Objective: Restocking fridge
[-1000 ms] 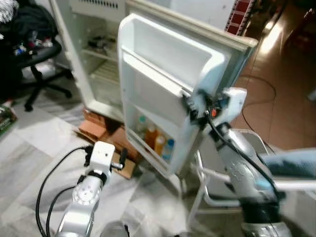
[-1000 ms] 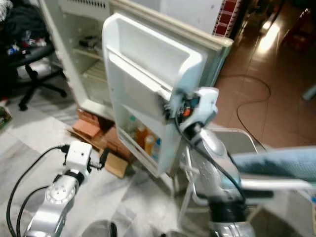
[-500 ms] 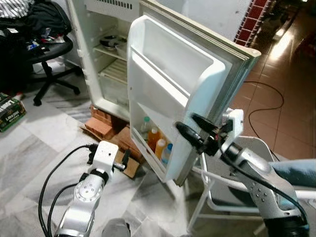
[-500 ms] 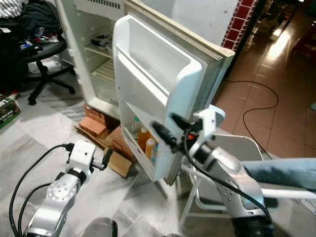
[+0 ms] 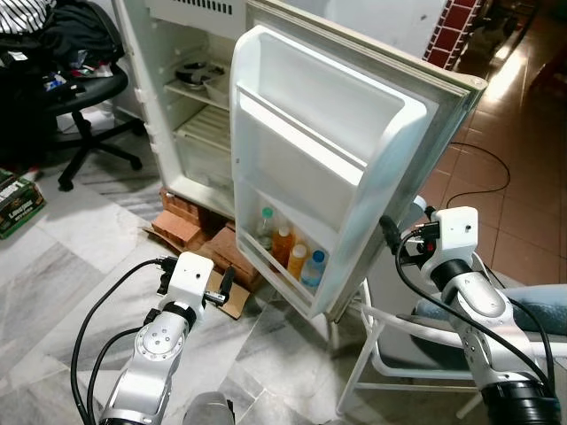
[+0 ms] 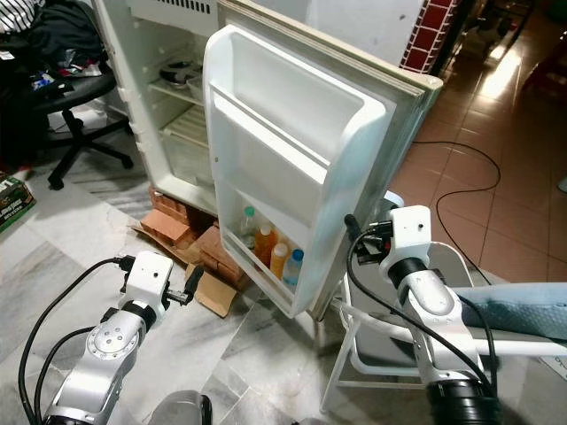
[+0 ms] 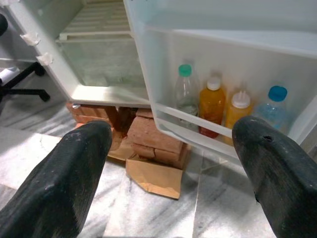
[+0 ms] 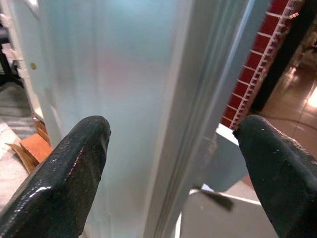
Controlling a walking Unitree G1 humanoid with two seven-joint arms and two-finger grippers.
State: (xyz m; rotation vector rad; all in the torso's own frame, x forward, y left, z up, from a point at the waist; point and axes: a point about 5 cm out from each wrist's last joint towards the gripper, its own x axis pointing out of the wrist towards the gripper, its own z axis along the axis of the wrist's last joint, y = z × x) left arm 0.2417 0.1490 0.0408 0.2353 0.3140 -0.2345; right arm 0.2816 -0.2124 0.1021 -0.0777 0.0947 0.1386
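Fridge (image 5: 190,115) stands open, four bottles (image 7: 212,105) in the door (image 5: 354,168) rack. Right gripper (image 8: 173,148) spread wide at the door's edge, left gripper (image 7: 168,163) empty and agape. Best keep the door swung wide before reaching in.

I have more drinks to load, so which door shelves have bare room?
The top bin and the middle shelf of the door look bare. The bottom shelf is crowded: four bottles stand in a row. The right claw is beside the door's edge, the left claw low before the bottles.
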